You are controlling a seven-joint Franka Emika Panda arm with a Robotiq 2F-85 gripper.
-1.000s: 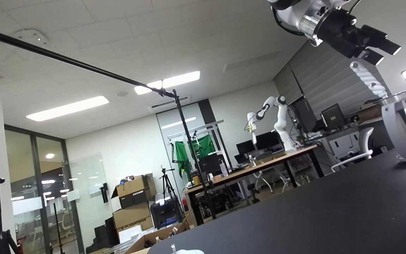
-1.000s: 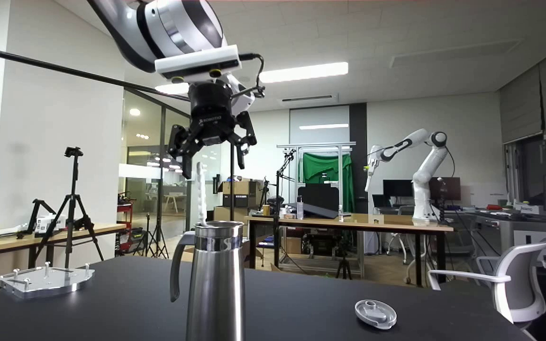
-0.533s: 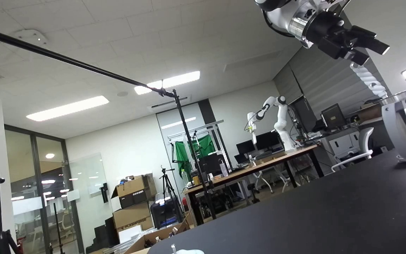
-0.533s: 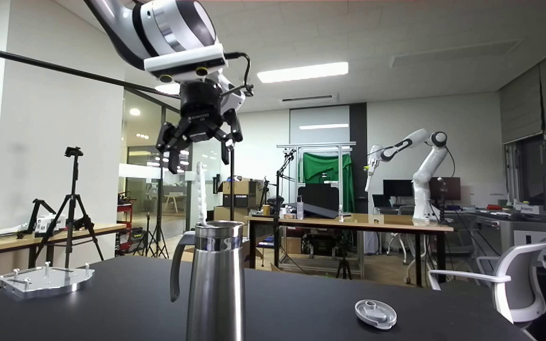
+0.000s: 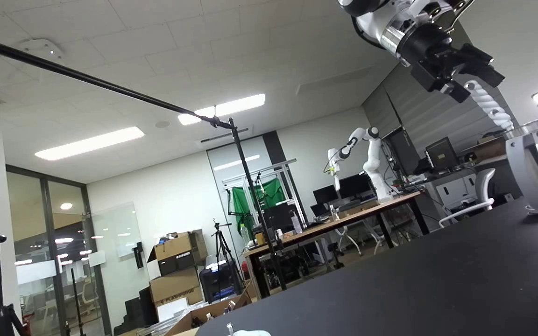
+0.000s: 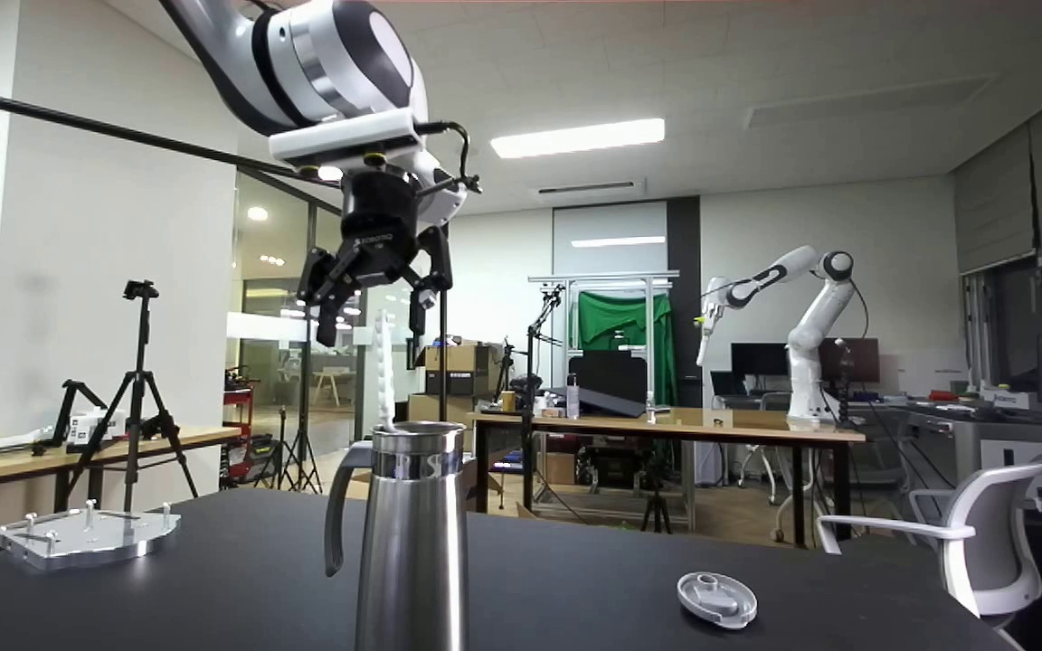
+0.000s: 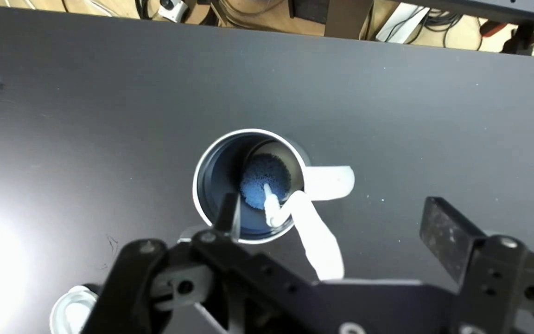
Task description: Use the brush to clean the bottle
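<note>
The bottle (image 6: 412, 551), a tall steel jug with a grey handle, stands upright on the black table. Out of its mouth leans the white twisted handle of the brush (image 6: 384, 380); its blue bristle head (image 7: 262, 176) lies down inside the bottle in the wrist view. My gripper (image 6: 371, 342) hangs above, open, its fingers either side of the handle's upper end in that exterior view. In the wrist view the brush handle runs between the spread pads (image 7: 448, 236), touching neither, and its end is hidden behind the gripper's body. The bottle is partly cut off in both exterior views.
A round lid (image 6: 717, 599) lies on the table (image 6: 575, 588) to one side of the bottle. Across from it sits a clear plate with pegs (image 6: 85, 535). A white chair (image 6: 991, 533) stands by the table, and a black pole (image 5: 110, 88) crosses overhead.
Over the last second my gripper has shifted left in both exterior views, then come down and tilted somewhat. It has stayed open. Bottle, brush and lid have not moved.
</note>
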